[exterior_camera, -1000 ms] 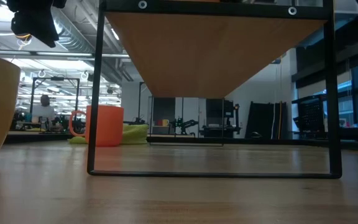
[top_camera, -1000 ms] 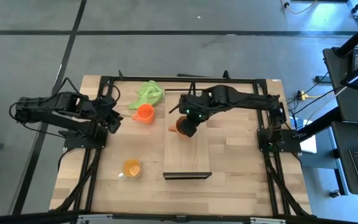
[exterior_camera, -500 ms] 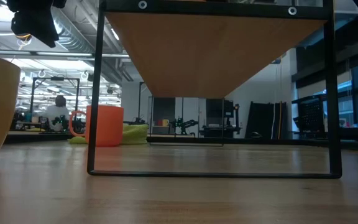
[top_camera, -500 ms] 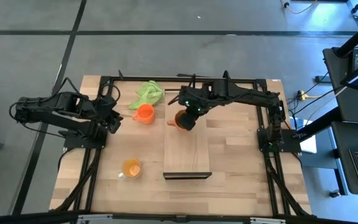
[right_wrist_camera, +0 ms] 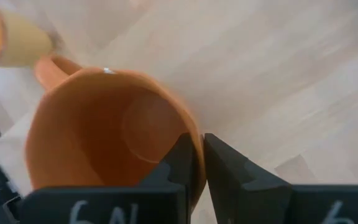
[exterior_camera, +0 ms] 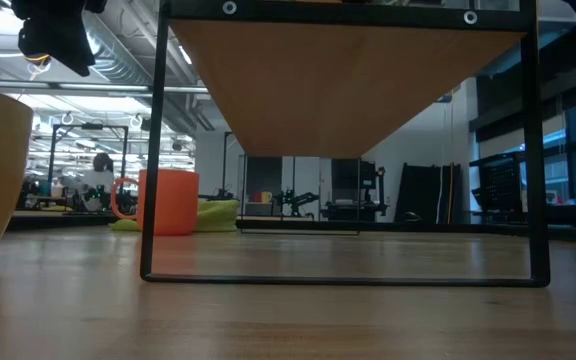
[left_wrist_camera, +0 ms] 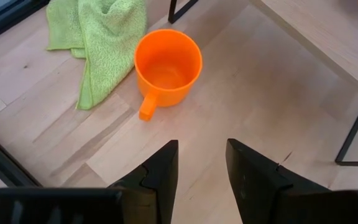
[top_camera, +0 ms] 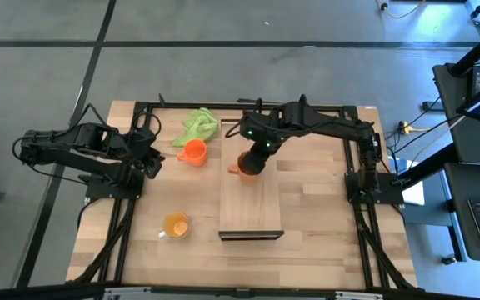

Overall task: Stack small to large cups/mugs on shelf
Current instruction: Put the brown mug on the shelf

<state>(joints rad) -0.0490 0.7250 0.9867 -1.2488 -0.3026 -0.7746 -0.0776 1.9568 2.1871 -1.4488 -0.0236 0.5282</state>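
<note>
Above the shelf (top_camera: 252, 200) — right claw (top_camera: 250, 163) pinched on the brownish-orange mug (right_wrist_camera: 107, 134) rim; left claw (left_wrist_camera: 199, 165) apart.

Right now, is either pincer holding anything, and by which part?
The right pincer holds the brownish-orange mug by its rim, one finger inside the wall and one outside. The left pincer is open and holds nothing.

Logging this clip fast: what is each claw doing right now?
Left claw: open, empty, near the bright orange mug.
Right claw: shut on the brownish-orange mug rim, over the shelf.
</note>
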